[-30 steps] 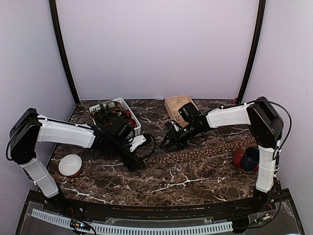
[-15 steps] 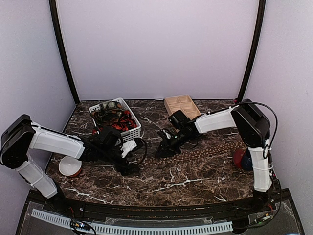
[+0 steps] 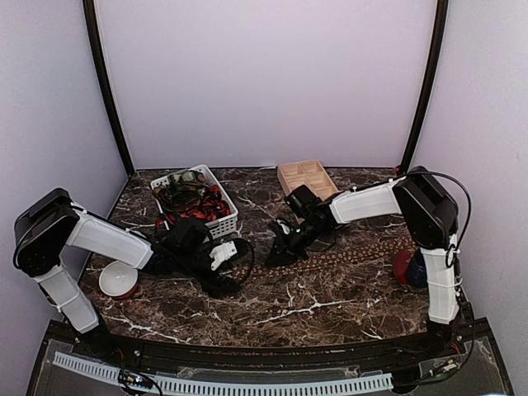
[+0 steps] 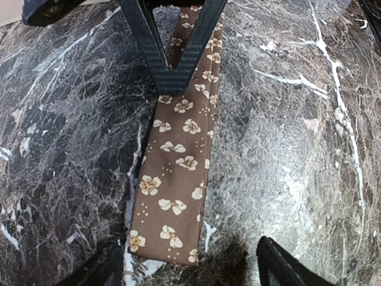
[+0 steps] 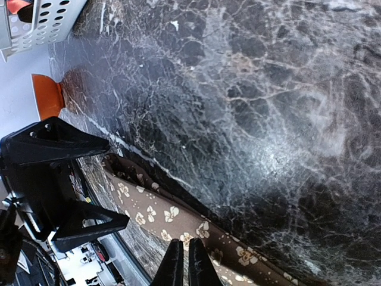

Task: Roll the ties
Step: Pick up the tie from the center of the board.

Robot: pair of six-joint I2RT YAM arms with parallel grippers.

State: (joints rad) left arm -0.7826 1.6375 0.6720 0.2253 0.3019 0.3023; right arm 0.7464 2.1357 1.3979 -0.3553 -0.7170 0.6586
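Top: brown tie (image 3: pixel 346 254) flat on worktop (image 3: pixel 330 309), long axis left-right, my left hand (image 3: pixel 227 280) nearest its narrow end; left wrist: my fingers (image 4: pixel 280 268) apart, straddling that end; right wrist: my right hand (image 5: pixel 182 262) pinched shut on the tie.

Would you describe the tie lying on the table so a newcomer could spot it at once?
On the dark marble table, look across the middle, right of the white plastic basket. A long brown fabric tie lies flat there; unlike the bundled red-and-dark ties inside that basket, it carries small cream flowers.
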